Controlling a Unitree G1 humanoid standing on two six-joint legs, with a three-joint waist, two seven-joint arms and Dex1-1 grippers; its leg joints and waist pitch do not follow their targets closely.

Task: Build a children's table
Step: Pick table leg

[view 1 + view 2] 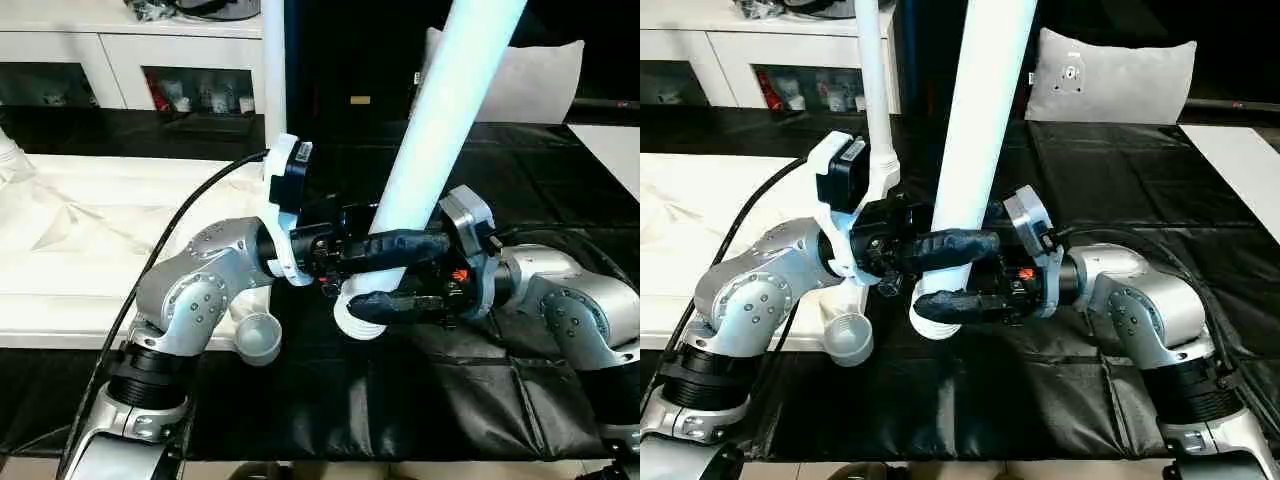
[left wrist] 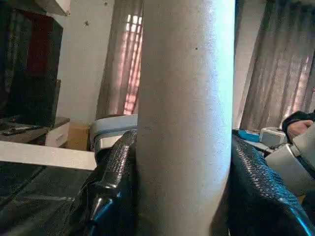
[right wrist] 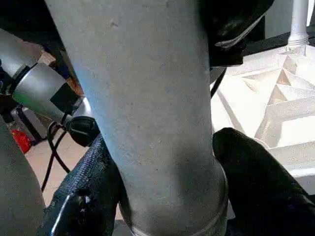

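Note:
The white tabletop lies ribbed side up at the left, its near round corner socket empty. One white leg stands upright at its far corner. A second leg rises tilted between my arms. Its ringed lower end hangs over the black cover, just right of the socket. My left gripper is shut on this leg, one finger on each side. Lower down, near the ringed end, my right gripper clasps the same leg, its fingers pressed against the tube.
The black-covered work surface spreads under and to the right of my arms. A grey pillow leans at the back right. White cabinets line the back left. A black cable runs over my left arm.

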